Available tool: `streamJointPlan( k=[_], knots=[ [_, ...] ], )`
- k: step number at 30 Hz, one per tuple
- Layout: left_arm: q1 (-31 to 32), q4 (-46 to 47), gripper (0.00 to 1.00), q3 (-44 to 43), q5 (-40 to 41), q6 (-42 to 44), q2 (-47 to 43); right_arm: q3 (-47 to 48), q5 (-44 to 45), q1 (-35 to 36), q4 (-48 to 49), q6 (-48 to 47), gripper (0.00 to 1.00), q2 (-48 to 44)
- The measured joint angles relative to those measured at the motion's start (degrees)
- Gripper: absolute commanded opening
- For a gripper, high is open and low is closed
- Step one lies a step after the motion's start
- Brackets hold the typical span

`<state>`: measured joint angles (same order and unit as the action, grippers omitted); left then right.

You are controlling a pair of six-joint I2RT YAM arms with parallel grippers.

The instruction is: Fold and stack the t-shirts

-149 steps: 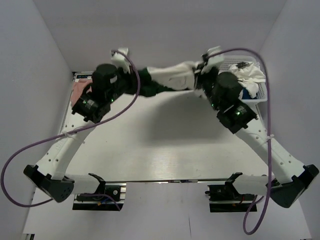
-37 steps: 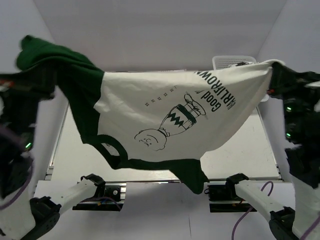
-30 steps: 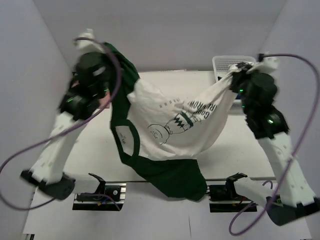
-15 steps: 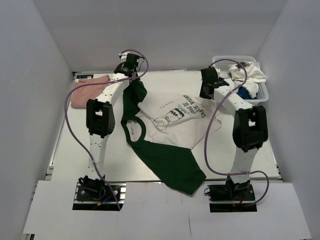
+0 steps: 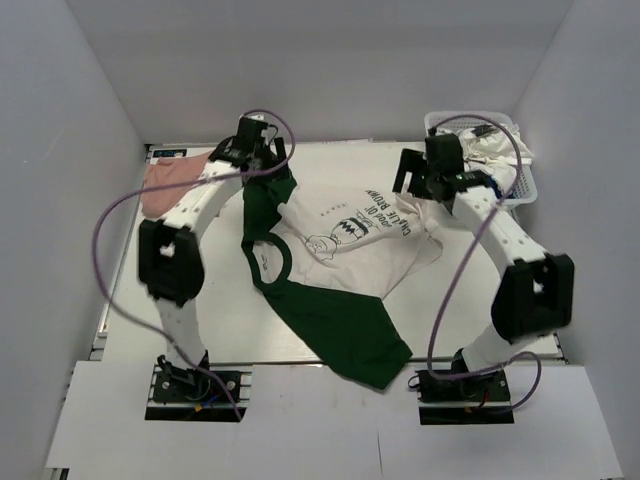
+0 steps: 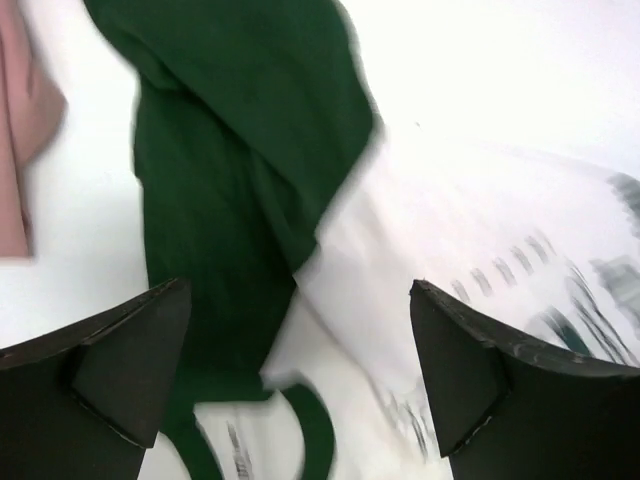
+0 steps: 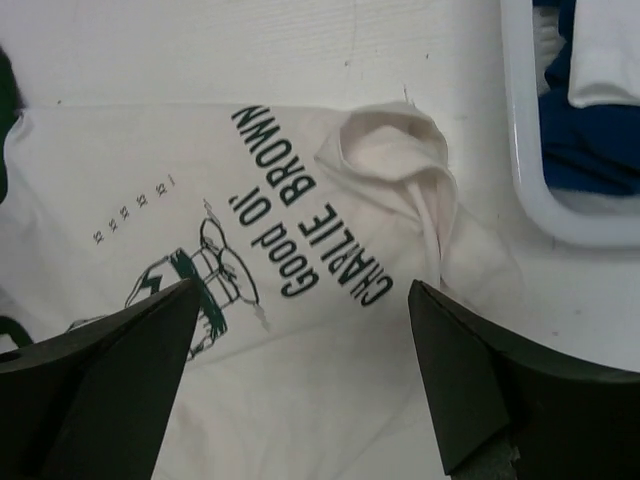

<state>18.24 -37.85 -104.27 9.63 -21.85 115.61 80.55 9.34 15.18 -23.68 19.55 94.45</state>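
A: What is seen at the near edge of the table (image 5: 200,300)?

B: 1 dark green sleeve (image 5: 345,335) of the Charlie Brown t-shirt (image 5: 350,255) is spread there. Its tip is laid over the near edge, between the 2 arm bases.

A: And the rest of that shirt?

B: It is laid print-up at the middle of the table, rumpled rather than flat. The green collar (image 5: 268,260) is turned to the left. The other green sleeve (image 5: 265,200) is bunched at the shirt's far left. At the right the white cloth is gathered into a fold (image 7: 400,150), near the basket (image 7: 522,150).

A: How are the claws found?

B: The left gripper (image 6: 300,295) is held over the far green sleeve. Its jaws are spread wide and nothing is gripped between them. The right gripper (image 7: 303,290) is held over the printed lettering, its jaws likewise wide apart and nothing clasped. Whether any finger touches the cloth cannot be told.

A: What is found farther back?

B: A salmon-pink t-shirt (image 5: 165,185) is laid at the far-left corner, just beside the far green sleeve, with bare table shown between them. At the far right the white plastic basket is set, and a white t-shirt (image 5: 505,150) and a blue t-shirt (image 7: 590,140) are heaped inside it.
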Motion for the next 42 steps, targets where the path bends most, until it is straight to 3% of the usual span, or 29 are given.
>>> streamJointPlan(
  k=[5, 9, 12, 16, 20, 26, 31, 34, 39, 42],
  knots=[
    [2.6, 3.9, 1.00, 19.8, -9.4, -2.2, -23.0, -14.9, -0.8, -0.1, 0.0, 2.5, 0.90, -13.6],
    [10.1, 7.1, 1.00, 28.5, -17.4, -5.2, -31.6, -24.9, 2.0, -1.0, -3.5, 6.5, 0.90, -21.4],
    [21.8, 7.8, 1.00, 30.6, -20.2, -6.4, -29.5, -29.5, 4.4, -3.3, -6.0, 9.3, 0.90, -25.3],
    [37.8, 6.2, 1.00, 29.5, -21.8, -6.2, -19.6, -32.5, 6.0, -7.1, -8.4, 12.0, 0.90, -28.2],
    [47.3, 3.2, 1.00, 29.2, -22.6, -5.1, -11.6, -34.0, 5.3, -10.6, -8.3, 12.6, 0.90, -28.8],
    [49.2, 0.7, 1.00, 27.1, -22.0, -4.0, -9.0, -34.5, 1.0, -14.2, -6.8, 11.6, 0.90, -28.5],
    [48.8, 2.6, 1.00, 27.7, -19.3, -3.9, -9.2, -34.6, -4.3, -14.4, -2.1, 9.3, 0.83, -24.1],
    [48.6, 2.6, 1.00, 28.8, -17.2, -3.8, -9.7, -34.7, -6.6, -14.4, 0.0, 8.4, 0.73, -20.4],
    [47.9, 1.8, 1.00, 25.9, -11.4, -3.5, -9.2, -34.7, -10.4, -14.4, 3.0, 8.2, 0.45, -14.7],
    [46.4, 2.0, 1.00, 25.0, -7.9, -3.2, -9.2, -32.4, -10.3, -14.4, 3.2, 8.3, 0.45, -10.5]
  ],
)
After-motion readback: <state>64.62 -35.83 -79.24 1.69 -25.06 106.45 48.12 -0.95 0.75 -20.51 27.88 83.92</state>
